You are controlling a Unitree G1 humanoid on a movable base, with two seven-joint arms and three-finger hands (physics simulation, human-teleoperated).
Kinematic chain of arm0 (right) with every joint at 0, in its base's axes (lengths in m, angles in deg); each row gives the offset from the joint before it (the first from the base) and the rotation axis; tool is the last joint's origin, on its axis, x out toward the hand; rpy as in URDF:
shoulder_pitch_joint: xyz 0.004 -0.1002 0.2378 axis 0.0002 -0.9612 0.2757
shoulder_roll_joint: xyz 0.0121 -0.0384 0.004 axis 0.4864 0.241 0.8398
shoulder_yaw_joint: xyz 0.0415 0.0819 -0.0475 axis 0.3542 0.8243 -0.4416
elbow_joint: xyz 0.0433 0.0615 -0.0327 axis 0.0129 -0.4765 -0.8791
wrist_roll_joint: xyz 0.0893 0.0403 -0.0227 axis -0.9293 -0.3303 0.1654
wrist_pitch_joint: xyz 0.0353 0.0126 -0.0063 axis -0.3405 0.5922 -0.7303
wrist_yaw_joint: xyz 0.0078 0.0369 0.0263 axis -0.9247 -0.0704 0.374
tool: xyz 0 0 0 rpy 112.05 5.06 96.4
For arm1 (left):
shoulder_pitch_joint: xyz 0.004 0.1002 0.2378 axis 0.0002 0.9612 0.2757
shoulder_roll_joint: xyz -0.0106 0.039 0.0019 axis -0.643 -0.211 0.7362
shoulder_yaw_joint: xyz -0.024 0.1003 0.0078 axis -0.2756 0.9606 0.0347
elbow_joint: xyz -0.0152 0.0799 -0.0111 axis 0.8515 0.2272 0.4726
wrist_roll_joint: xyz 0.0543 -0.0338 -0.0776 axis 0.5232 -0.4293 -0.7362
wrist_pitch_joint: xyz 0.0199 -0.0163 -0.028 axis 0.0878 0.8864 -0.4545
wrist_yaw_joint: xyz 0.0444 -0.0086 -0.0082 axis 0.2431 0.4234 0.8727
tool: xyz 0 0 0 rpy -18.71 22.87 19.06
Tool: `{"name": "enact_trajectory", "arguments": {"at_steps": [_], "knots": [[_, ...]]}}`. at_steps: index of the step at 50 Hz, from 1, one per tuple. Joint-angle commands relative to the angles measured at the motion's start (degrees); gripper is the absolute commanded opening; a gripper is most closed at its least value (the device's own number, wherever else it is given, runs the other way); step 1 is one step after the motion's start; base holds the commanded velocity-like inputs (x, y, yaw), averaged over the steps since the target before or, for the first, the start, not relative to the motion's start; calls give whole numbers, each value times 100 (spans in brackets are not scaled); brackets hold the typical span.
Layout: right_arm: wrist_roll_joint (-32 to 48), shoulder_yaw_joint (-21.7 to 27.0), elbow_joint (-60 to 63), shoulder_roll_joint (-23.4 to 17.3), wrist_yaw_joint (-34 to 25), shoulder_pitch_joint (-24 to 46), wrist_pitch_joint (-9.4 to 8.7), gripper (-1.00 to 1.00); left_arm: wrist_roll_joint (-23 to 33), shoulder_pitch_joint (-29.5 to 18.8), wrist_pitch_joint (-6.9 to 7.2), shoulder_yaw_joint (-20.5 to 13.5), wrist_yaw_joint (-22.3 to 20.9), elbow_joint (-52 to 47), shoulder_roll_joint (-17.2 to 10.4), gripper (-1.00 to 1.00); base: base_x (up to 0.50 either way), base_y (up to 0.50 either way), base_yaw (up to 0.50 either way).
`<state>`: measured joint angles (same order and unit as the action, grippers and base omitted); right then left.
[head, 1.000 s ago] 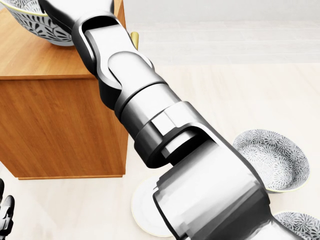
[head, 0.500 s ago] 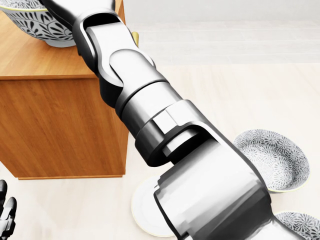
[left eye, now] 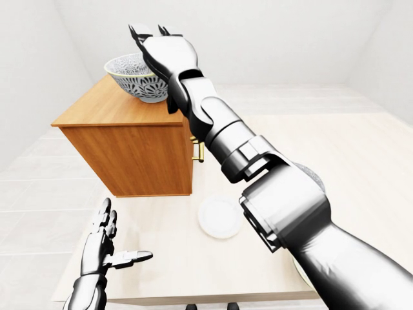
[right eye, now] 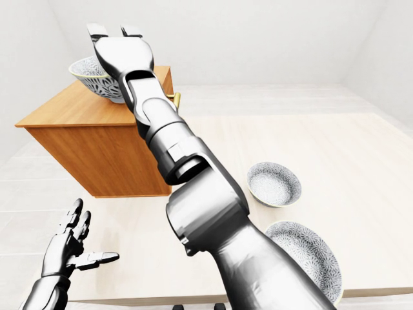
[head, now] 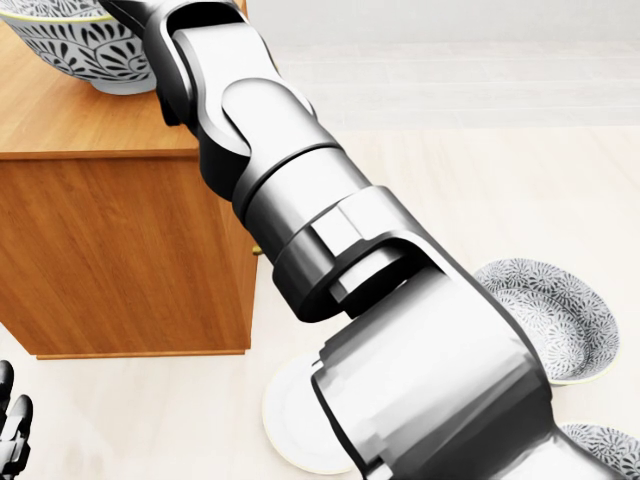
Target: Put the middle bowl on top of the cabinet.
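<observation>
One bump could tip it off.
Shiny silver right hand, fingers open, is just beside the grey patterned bowl on the brown wooden cabinet.

Your right arm showed as polished grey metal, smooth and glossy, with darker satin recesses at the joints. Your left hand had the same bright metallic sheen. The cabinet was warm, grained wood with a low satin finish, and its handle was shiny brass. The bowl looked like glazed ceramic, dark pattern on white, as did the second bowl. The table was pale, matt wood, and the plate was plain, smooth white.
</observation>
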<state>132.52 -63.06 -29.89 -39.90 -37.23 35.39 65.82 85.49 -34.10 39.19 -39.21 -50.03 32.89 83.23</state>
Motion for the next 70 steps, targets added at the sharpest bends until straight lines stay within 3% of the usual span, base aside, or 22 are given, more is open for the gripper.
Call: {"name": "enact_trajectory", "arguments": {"at_steps": [1,17,32,70], "knots": [[-106,18,-24,-51,-76,28,0,95,-7,16,0,1,-1,-7,3,100,0,0,0],[-289,147,-50,-379,-70,158,0,100,-104,62,0,-63,-75,-4,8,100,0,0,0],[-352,239,-194,-1001,-32,261,0,100,-113,116,0,-74,-127,-92,51,100,0,0,0],[-261,264,-270,-1449,13,147,0,100,-51,137,0,-126,-134,-323,118,100,0,0,0]]}}
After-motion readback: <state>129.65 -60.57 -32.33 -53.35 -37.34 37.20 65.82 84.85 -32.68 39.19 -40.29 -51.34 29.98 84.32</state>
